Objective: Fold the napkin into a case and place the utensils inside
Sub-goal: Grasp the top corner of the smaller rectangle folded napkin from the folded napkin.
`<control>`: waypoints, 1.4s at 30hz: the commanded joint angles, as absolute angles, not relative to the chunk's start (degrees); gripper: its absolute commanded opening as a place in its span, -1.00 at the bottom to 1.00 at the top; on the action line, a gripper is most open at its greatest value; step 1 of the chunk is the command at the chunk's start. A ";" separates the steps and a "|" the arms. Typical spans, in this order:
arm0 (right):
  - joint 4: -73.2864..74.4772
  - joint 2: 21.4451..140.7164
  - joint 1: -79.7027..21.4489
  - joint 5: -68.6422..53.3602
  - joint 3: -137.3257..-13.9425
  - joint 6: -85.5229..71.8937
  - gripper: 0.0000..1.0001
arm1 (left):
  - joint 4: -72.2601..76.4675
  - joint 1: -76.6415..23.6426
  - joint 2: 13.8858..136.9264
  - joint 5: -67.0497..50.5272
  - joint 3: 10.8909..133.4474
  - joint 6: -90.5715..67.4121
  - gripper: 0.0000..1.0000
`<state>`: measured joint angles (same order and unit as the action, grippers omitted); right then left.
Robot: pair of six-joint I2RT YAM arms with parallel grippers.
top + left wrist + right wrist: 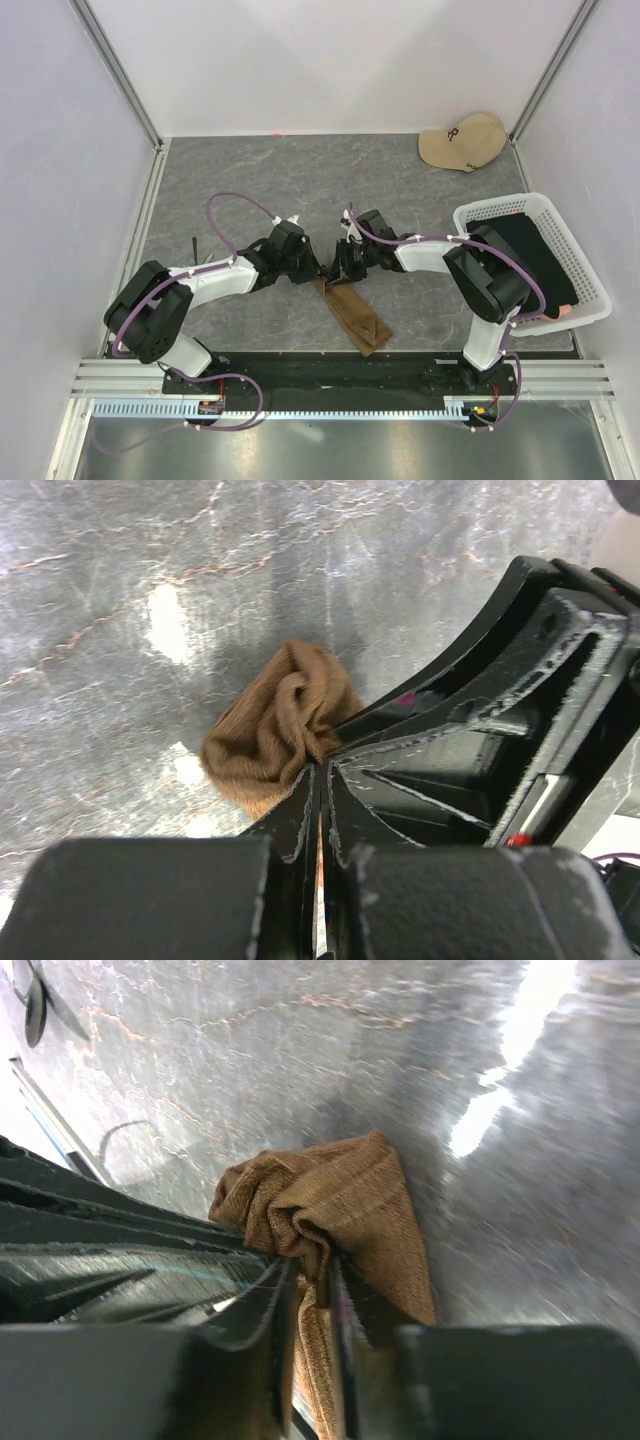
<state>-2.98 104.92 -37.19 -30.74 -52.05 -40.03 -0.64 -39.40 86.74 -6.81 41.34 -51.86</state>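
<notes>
The olive-brown napkin lies as a narrow folded strip, running from between the two grippers toward the near edge. My left gripper is shut on the strip's far end, where the cloth bunches just past its tips. My right gripper faces it from the right, its jaws closed on a fold of the same bunched napkin. A slim dark utensil lies on the table far to the left, also seen as a dark shape in the right wrist view.
A white mesh basket holding black fabric stands at the right edge. A beige cap sits in the back right corner. Metal frame posts and white walls close in the grey marbled table.
</notes>
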 commanded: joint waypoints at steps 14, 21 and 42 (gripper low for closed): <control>3.26 96.76 -33.75 -30.94 -50.53 -34.28 -0.33 | 1.49 -39.64 86.92 -8.35 42.63 -51.94 -0.96; 1.85 99.40 -34.63 -31.47 -52.82 -34.54 -0.52 | 2.02 -39.73 87.71 -9.32 42.98 -51.59 -0.96; -6.51 106.80 -39.11 -30.50 -52.65 -38.67 -0.90 | 8.18 -38.15 88.42 -13.63 39.55 -57.84 -0.96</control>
<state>-5.19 107.83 -38.39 -33.36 -53.43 -40.84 2.00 -36.82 89.45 -8.49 40.12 -54.46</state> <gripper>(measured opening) 0.012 0.026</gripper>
